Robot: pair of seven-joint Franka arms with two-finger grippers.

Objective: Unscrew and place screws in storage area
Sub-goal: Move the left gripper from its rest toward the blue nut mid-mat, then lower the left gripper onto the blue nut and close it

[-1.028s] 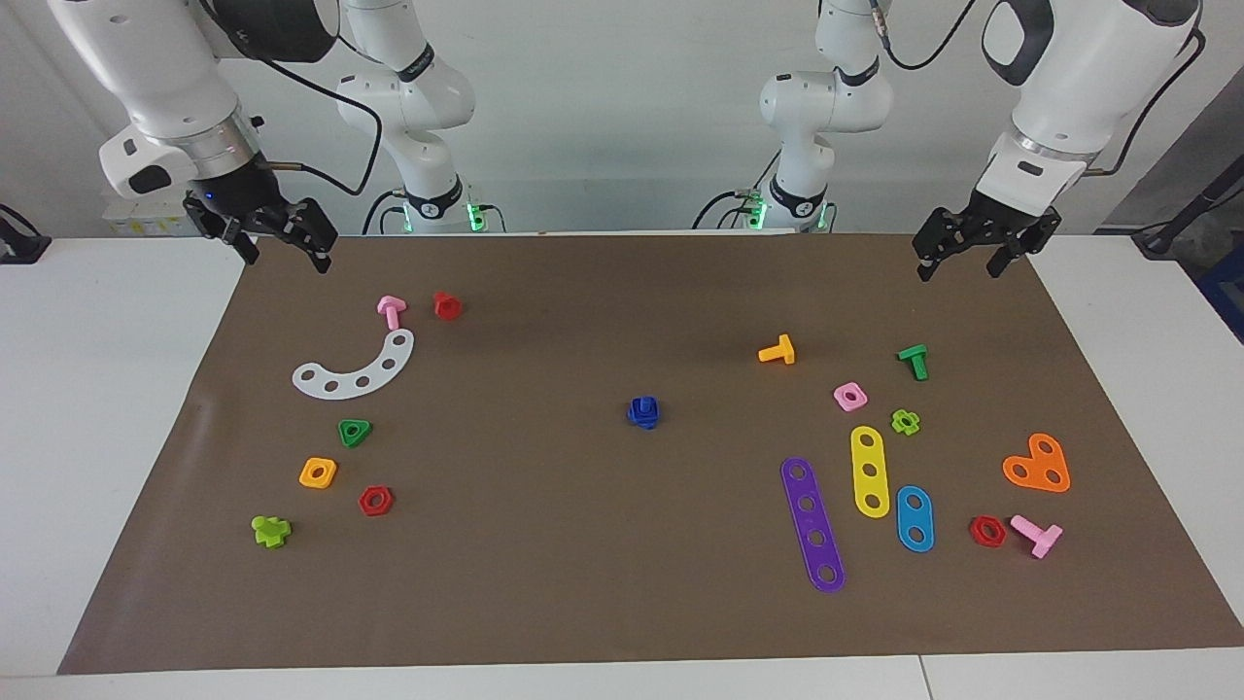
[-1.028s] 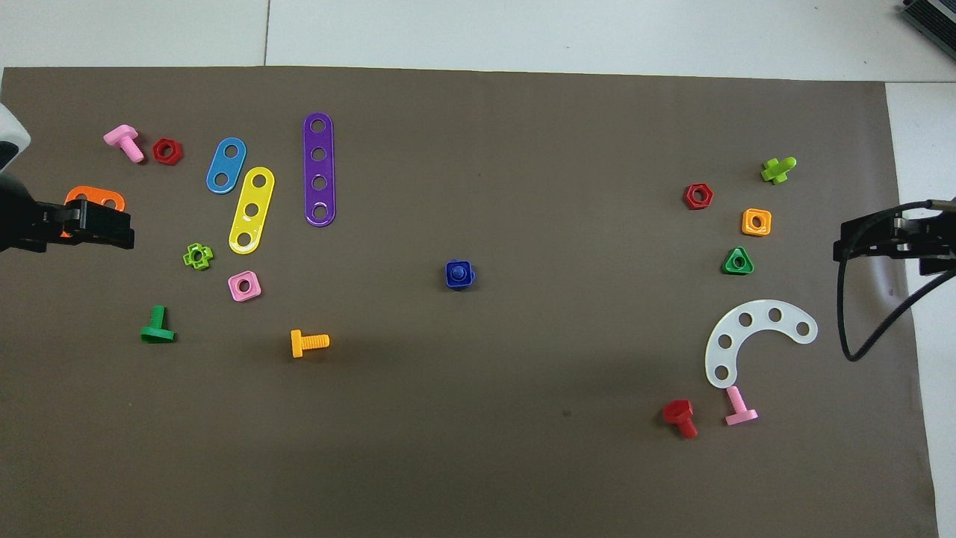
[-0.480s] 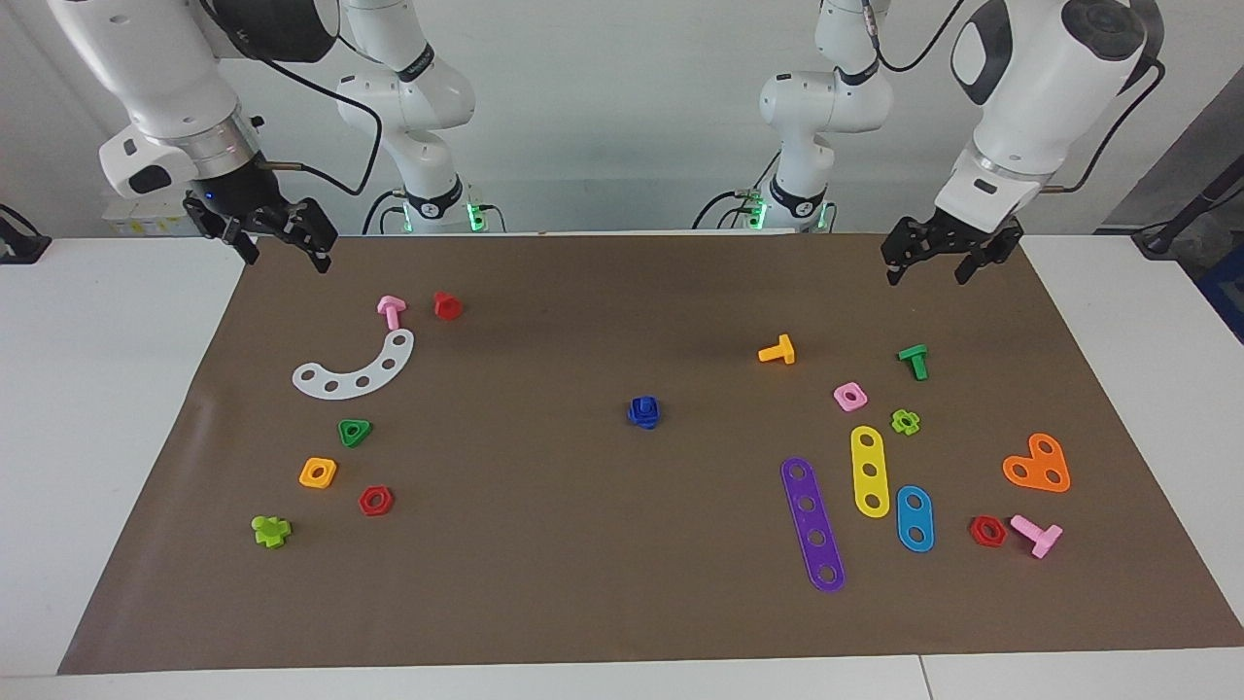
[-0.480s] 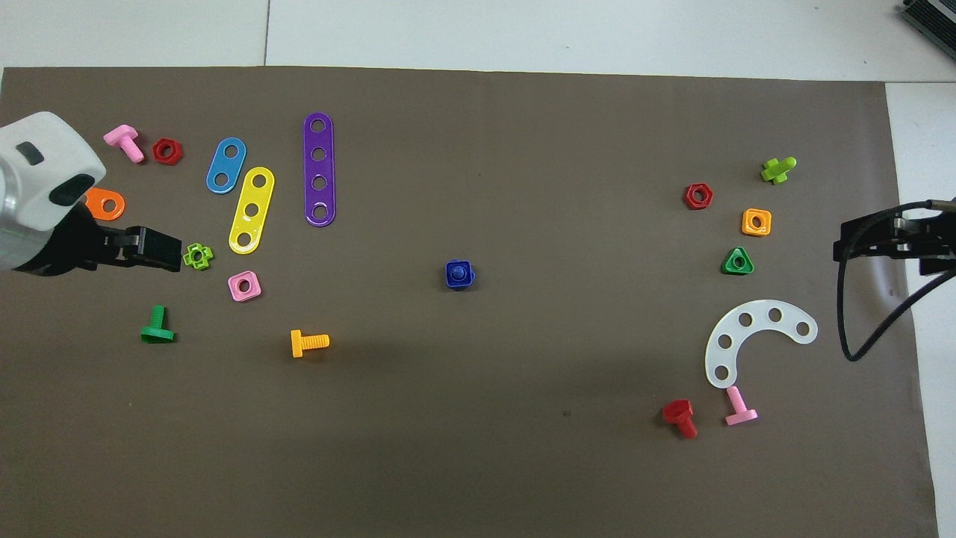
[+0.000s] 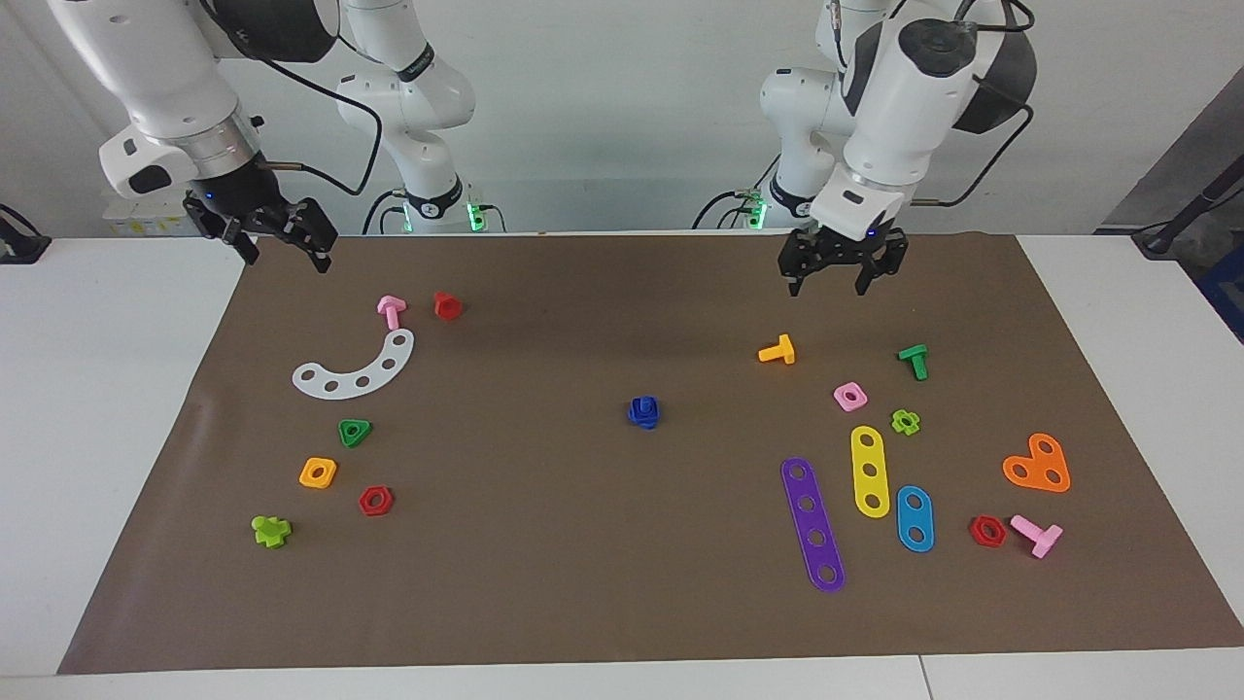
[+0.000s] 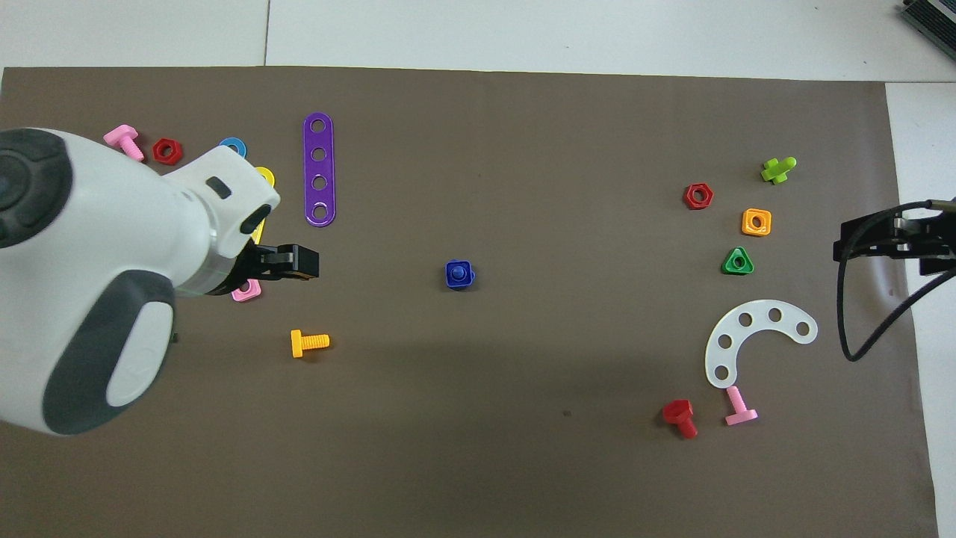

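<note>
The fingers point(image 5: 792, 275) of the left gripper point(image 5: 842, 271) stand apart with nothing between them, up in the air over bare mat close to the orange bolt point(image 5: 777, 351); the right gripper point(image 5: 282, 236), likewise spread and empty, waits over the mat's edge at the right arm's end of the table. The blue bolt and nut point(image 5: 642, 411) sit screwed together at the middle of the mat point(image 5: 544, 544), well apart from both clusters of loose parts. The step in hand looks like the left arm's reach toward that blue pair. To do it well, the gripper should get squarely above the pair before descending, then close on the square nut's flat sides, not on its corners, so the piece cannot twist free. It probably needs lifting enough for the other gripper to take the bolt head. The pair is small and light, so a skewed approach could knock it away.
</note>
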